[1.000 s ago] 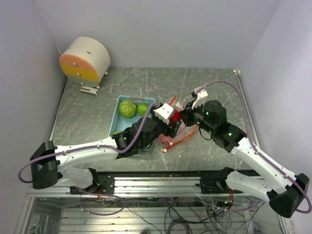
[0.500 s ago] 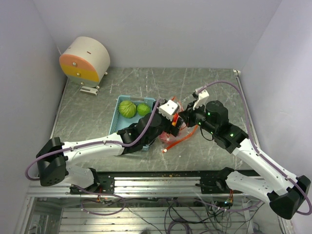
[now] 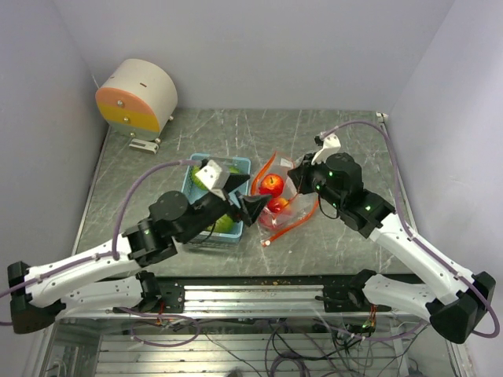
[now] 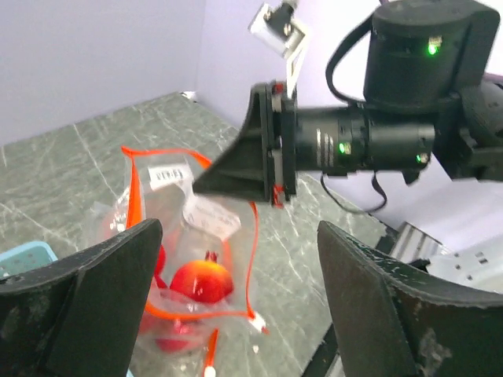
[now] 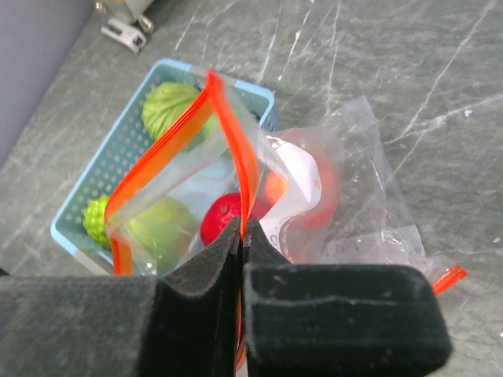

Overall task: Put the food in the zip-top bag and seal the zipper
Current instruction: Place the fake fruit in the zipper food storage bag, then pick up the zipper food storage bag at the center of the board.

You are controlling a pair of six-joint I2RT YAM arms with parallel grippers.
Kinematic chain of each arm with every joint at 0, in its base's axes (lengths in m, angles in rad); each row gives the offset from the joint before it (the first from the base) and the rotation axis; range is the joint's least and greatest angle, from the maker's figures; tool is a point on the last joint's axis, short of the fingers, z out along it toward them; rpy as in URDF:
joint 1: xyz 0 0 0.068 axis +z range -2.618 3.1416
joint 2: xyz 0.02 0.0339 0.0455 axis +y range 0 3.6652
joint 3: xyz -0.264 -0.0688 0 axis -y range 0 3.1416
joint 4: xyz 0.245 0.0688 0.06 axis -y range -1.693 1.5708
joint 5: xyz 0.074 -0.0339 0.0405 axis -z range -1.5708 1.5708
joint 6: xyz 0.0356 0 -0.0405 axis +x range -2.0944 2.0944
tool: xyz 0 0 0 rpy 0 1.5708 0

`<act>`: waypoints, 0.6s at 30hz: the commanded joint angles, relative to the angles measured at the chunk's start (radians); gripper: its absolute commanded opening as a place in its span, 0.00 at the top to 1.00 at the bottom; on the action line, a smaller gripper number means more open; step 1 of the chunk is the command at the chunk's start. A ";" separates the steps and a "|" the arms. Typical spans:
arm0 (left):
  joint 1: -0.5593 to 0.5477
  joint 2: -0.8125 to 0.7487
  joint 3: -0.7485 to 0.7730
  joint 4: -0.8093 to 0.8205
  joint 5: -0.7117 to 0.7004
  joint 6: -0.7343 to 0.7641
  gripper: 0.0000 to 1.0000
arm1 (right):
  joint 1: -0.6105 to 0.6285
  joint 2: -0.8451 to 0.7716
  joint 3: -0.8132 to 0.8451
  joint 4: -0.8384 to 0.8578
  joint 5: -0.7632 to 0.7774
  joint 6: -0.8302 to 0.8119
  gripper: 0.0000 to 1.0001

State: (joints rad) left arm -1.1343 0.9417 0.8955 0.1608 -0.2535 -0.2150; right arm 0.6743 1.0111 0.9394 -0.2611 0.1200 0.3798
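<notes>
A clear zip-top bag with an orange zipper lies mid-table, its mouth held up. My right gripper is shut on the orange rim. Two red apples sit inside the bag and also show in the left wrist view and the right wrist view. My left gripper is open and empty, just left of the bag's mouth; the bag shows between its fingers. A cabbage and a small green ball lie in the light blue tray.
The light blue tray is left of the bag, mostly under my left arm. A round white and orange device stands at the back left. Walls close the table at the back and both sides.
My left gripper has pulled back left out of the bag's mouth and is now open. A red apple now shows in the bag. My right gripper still holds the rim.
</notes>
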 commanded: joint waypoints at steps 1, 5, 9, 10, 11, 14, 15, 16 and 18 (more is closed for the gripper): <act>0.002 -0.075 -0.126 -0.079 0.061 -0.132 0.12 | 0.001 0.033 0.090 0.020 0.109 0.122 1.00; 0.004 -0.108 -0.210 -0.060 0.077 -0.223 0.14 | 0.012 0.073 0.110 0.041 0.121 0.173 1.00; 0.001 -0.060 -0.236 -0.019 0.114 -0.261 0.15 | 0.043 0.103 0.126 0.045 0.160 0.192 1.00; -0.002 -0.040 -0.237 -0.006 0.122 -0.269 0.16 | 0.051 0.107 0.128 0.046 0.172 0.192 1.00; -0.006 -0.020 -0.238 0.015 0.132 -0.277 0.16 | 0.059 0.109 0.128 0.046 0.183 0.195 1.00; -0.021 0.043 -0.246 0.092 0.151 -0.303 0.15 | 0.081 0.110 0.129 0.048 0.221 0.197 1.00; -0.028 0.060 -0.247 0.113 0.154 -0.310 0.14 | 0.084 0.111 0.130 0.048 0.228 0.198 1.00; -0.036 0.076 -0.246 0.132 0.157 -0.316 0.14 | 0.086 0.112 0.130 0.048 0.234 0.198 1.00; -0.055 0.110 -0.237 0.148 0.149 -0.321 0.14 | 0.088 0.113 0.130 0.048 0.238 0.197 1.00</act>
State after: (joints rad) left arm -1.1595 1.0092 0.6525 0.1959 -0.1398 -0.4950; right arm 0.7540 1.1286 1.0332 -0.2512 0.3046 0.5610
